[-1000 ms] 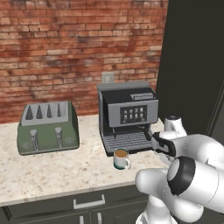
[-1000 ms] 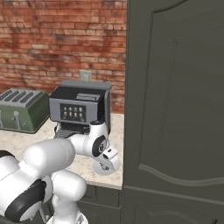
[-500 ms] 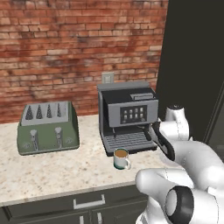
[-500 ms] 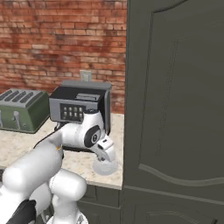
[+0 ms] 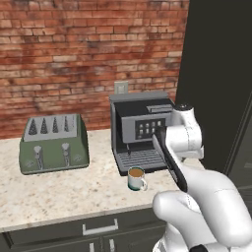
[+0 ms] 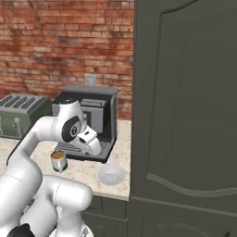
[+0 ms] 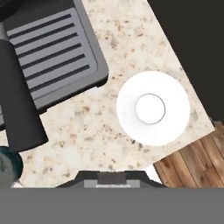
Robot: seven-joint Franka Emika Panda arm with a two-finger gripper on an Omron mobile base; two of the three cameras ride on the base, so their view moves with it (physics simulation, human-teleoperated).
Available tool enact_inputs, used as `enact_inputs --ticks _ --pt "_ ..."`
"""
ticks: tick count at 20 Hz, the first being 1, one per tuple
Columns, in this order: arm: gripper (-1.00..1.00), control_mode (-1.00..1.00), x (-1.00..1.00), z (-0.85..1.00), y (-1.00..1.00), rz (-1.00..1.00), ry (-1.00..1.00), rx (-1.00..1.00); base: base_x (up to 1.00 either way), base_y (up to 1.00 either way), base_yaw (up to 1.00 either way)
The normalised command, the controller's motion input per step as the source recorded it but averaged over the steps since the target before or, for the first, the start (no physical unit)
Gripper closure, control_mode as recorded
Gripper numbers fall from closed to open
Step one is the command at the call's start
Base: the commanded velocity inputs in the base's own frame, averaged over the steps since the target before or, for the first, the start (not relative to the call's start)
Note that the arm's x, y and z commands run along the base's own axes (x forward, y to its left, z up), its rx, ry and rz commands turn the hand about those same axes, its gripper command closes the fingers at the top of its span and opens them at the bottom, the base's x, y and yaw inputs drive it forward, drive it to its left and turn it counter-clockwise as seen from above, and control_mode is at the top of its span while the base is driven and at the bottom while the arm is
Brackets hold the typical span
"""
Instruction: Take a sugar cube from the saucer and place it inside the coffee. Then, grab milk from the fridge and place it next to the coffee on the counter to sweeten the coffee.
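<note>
The pale saucer [image 7: 153, 108] lies empty on the counter [image 7: 96, 127] near its corner, beside the fridge [image 6: 185, 115]. My gripper [image 6: 96, 149] hangs above the counter between the saucer [image 6: 111, 175] and the coffee [image 6: 58, 160], in front of the machine's drip tray. Its dark tips [image 7: 112, 178] are shut, with a small pale block between them that looks like the sugar cube [image 7: 112, 176]. The teal mug of coffee [image 5: 137, 178] stands upright with brown liquid in it. The fridge door is closed, so the milk is hidden.
A grey-black espresso machine [image 5: 142, 130] stands right behind the mug, its drip tray [image 7: 57, 48] close to my hand. A green toaster [image 5: 53, 142] sits at the left. The counter ends beside the saucer, over a wooden floor [image 7: 192, 166].
My hand has risen from just over the saucer and swung left toward the espresso machine. The gripper has stayed shut. Mug and saucer have not moved.
</note>
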Motion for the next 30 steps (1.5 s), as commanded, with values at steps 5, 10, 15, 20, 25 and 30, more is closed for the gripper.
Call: enact_inputs --ticks 5,10,15,20,25,30 --pt "1.00 -1.00 0.00 0.38 1.00 0.11 0.00 0.00 0.00 0.00 0.00" --pt "1.00 -1.00 -0.07 0.03 0.77 0.14 0.00 0.00 0.00 0.00 0.00" --pt "1.00 -1.00 0.00 -0.20 0.56 0.15 0.00 0.00 0.00 0.00 0.00" --pt "1.00 -1.00 0.02 -0.22 0.45 0.12 0.00 0.00 0.00 0.00 0.00" --pt "1.00 -1.00 0.15 -0.33 0.28 0.10 0.00 0.00 0.00 0.00 0.00" --pt "1.00 -1.00 0.40 -0.10 0.00 0.01 -0.07 -0.03 0.00 0.00 0.00"
